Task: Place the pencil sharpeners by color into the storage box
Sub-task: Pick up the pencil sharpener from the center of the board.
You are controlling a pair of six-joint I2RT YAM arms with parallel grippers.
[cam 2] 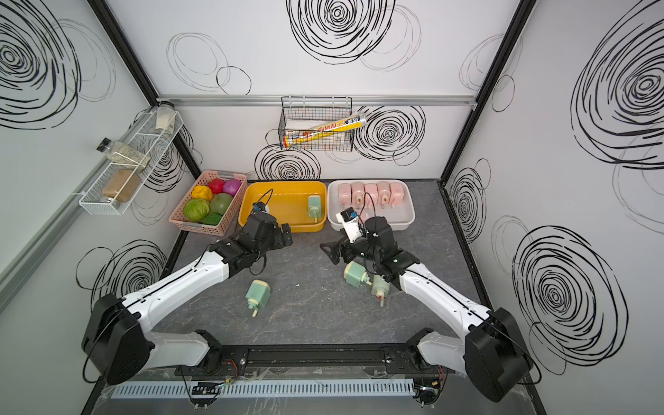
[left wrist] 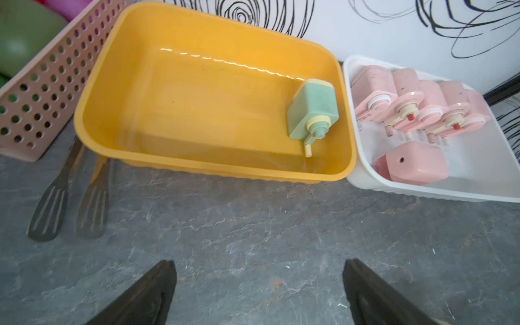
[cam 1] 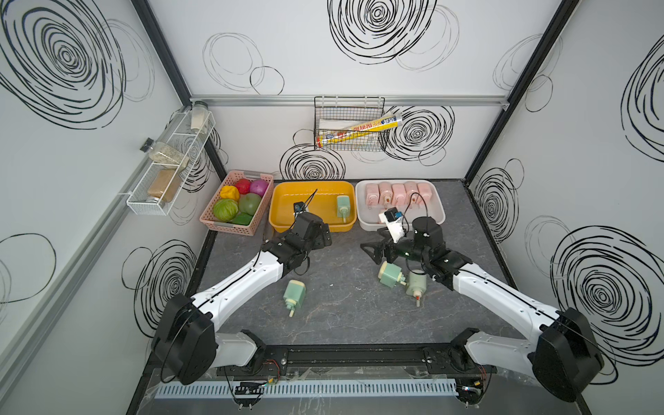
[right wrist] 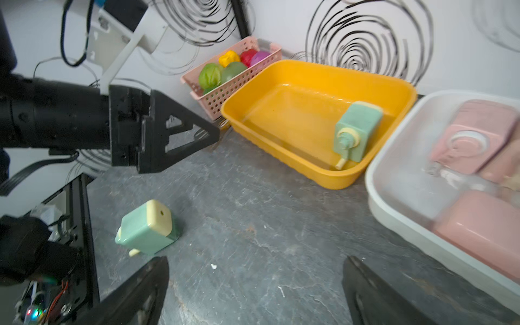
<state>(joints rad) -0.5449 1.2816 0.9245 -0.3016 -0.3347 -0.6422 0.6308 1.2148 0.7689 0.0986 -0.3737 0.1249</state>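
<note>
Three green sharpeners (cam 1: 294,295) lie on the table (cam 1: 341,305): one beside the left arm, two close together under the right arm. A fourth green sharpener (cam 1: 342,205) lies in the yellow bin (cam 1: 312,184). Six pink sharpeners (left wrist: 408,92) sit in the white bin (left wrist: 422,192), five in a row. Both the left gripper (left wrist: 259,266) and right gripper (right wrist: 256,263) hang over the table, jaws wide and empty.
</note>
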